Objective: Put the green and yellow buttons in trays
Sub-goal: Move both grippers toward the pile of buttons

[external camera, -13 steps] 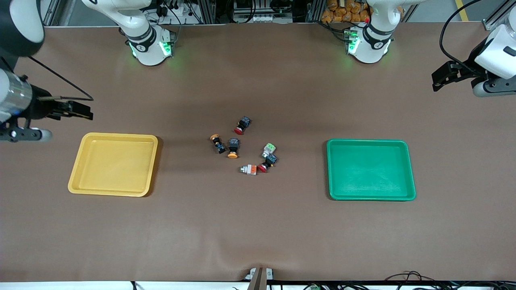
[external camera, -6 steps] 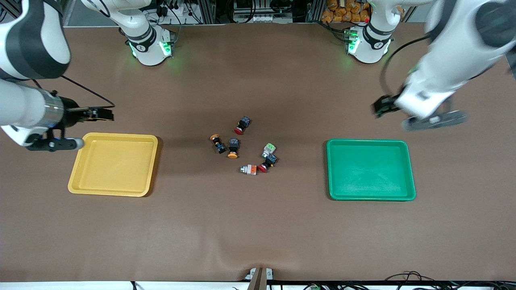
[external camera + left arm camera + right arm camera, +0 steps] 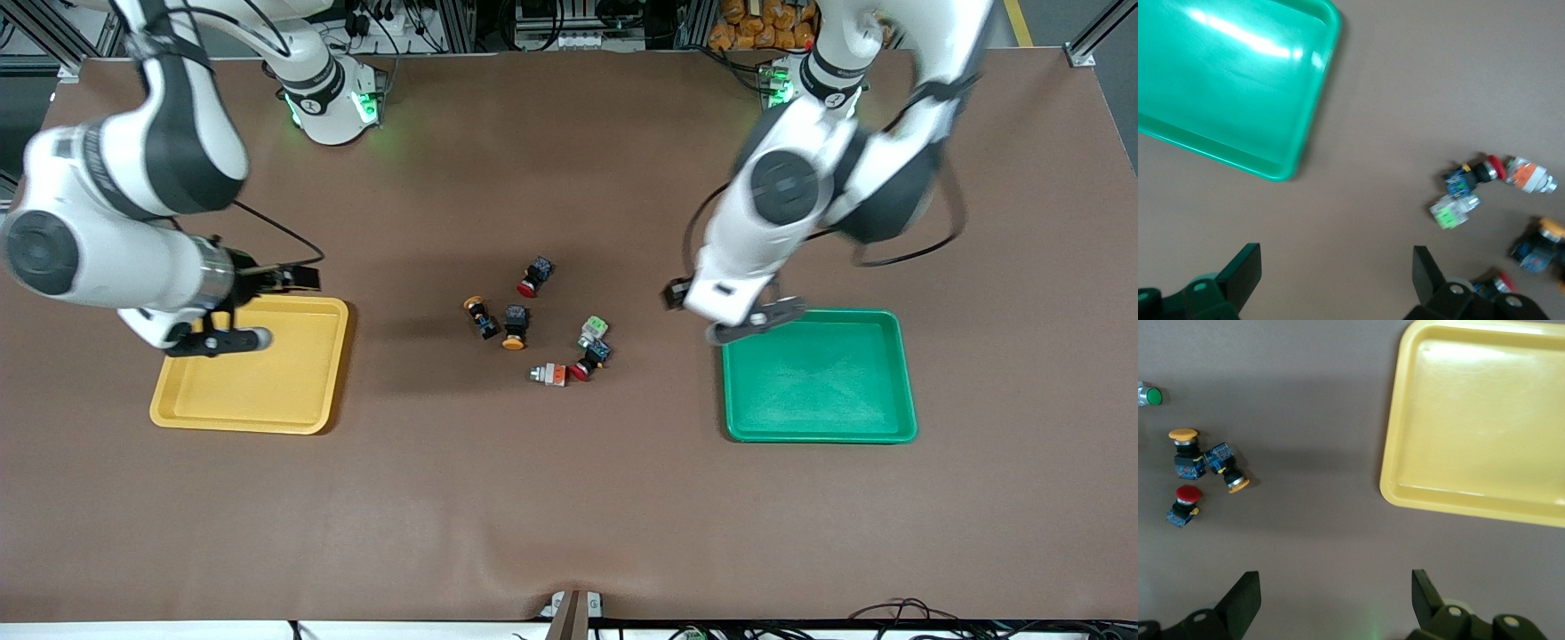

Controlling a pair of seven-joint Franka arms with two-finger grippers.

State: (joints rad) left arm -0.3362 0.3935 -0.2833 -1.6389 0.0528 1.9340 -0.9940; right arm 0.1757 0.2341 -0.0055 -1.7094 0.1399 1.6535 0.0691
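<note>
Both pincers are wide open and empty. The left pincer hangs over bare table by the green tray, with the green button a little way off toward the middle. The right pincer sits over the yellow tray rim; the two yellow buttons lie well apart from it, mid-table. Two red buttons and an orange-banded switch are mixed into that cluster. Loads of open brown table all around
</note>
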